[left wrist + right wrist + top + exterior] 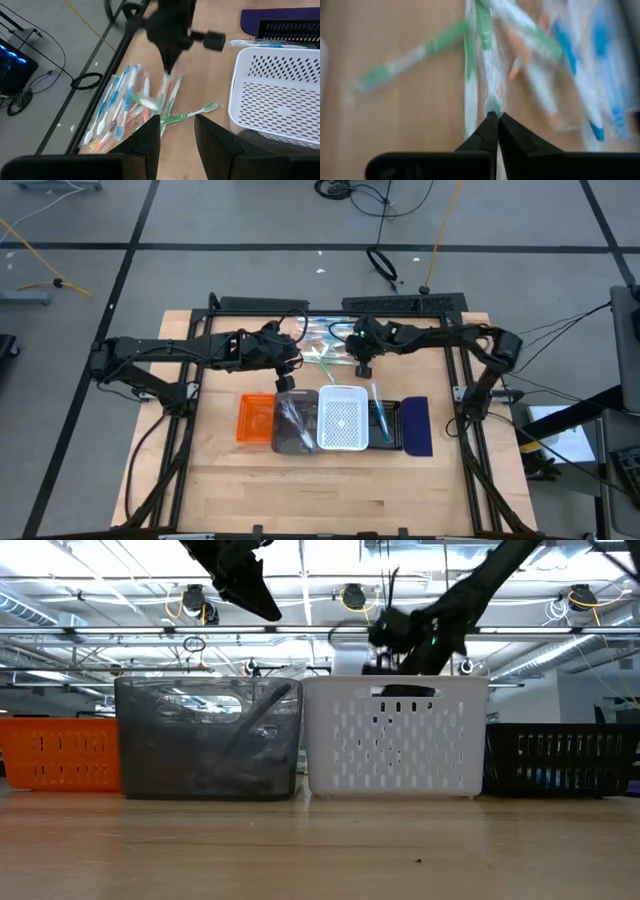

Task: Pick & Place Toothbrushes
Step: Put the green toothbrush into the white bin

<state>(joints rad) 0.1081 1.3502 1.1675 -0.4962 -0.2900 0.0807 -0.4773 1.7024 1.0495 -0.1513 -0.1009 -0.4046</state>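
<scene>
Right claw (494, 116) pinched shut on a wrapped green toothbrush (492, 75) in the pile beyond the white tray (342, 420).
The thin tip hold may slip, or drag neighbours; left claw (177, 131) hovers half-open, empty.

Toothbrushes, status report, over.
Right end effector shut on a wrapped toothbrush in the pile. Left end effector hovers near the pile, part open, empty. Nothing in the way.

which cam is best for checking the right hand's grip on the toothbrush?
Right wrist view: the right hand is shut on a green-and-white toothbrush, seen close up. Left wrist view shows that hand over the toothbrush pile from farther off. High view shows it small. Low view: baskets hide the grip.
</scene>
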